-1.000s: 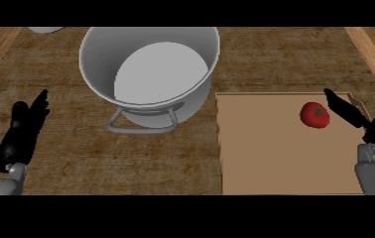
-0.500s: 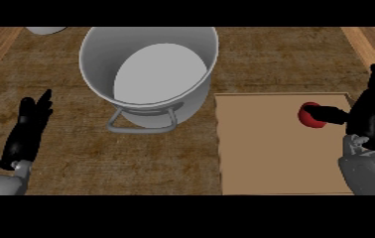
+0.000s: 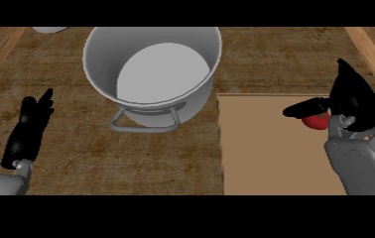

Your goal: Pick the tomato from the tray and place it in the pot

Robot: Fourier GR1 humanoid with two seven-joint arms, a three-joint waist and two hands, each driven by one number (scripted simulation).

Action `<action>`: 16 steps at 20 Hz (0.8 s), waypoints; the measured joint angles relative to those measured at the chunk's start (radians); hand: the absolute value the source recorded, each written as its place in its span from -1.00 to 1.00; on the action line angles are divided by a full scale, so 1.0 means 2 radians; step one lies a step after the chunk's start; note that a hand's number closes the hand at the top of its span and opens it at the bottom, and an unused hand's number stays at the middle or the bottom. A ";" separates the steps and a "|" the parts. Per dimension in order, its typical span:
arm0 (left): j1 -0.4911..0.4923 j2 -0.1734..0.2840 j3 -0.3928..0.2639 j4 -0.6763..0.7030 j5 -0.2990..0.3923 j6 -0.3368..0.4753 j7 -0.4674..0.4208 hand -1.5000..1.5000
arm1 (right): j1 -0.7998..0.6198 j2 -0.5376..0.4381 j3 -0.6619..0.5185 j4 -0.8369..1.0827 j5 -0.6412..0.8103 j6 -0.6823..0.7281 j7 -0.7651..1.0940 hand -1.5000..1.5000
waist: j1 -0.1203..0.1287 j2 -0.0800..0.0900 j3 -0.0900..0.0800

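Matt grey metal pot [image 3: 154,68], smooth tan tray [image 3: 271,152], rough wood-grain counter [image 3: 73,162].

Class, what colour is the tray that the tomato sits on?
The tray is plain light brown, seen best in the head view.

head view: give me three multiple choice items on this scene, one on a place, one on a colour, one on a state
1. Where is the tomato?
A. inside the pot
B. over the tray, at the right hand
C. beside the left hand

2. What colour is the pot?
A. grey
B. red
C. black

3. How is the left hand?
A. curled round the pot's handle
B. pinching the tomato
C. open, fingers straight, touching nothing

Answers:
1 B: the tomato shows over the tray, partly hidden by the right hand.
2 A: its wall and inside are grey.
3 C: it rests at the view's left, apart from the pot.
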 measured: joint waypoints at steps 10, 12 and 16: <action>0.000 -0.002 0.006 -0.010 -0.006 -0.003 0.013 0.00 | 0.000 0.027 -0.035 0.004 -0.003 0.055 0.020 -1.00 | -0.003 0.001 0.002; -0.003 -0.002 0.008 -0.009 -0.006 -0.006 0.015 0.00 | -0.003 0.033 -0.043 0.009 0.000 0.060 0.020 -1.00 | -0.003 0.002 0.002; -0.006 -0.008 0.010 -0.004 -0.012 -0.007 0.012 0.00 | -0.002 0.044 -0.055 0.018 0.009 0.071 0.015 -1.00 | -0.003 0.002 0.002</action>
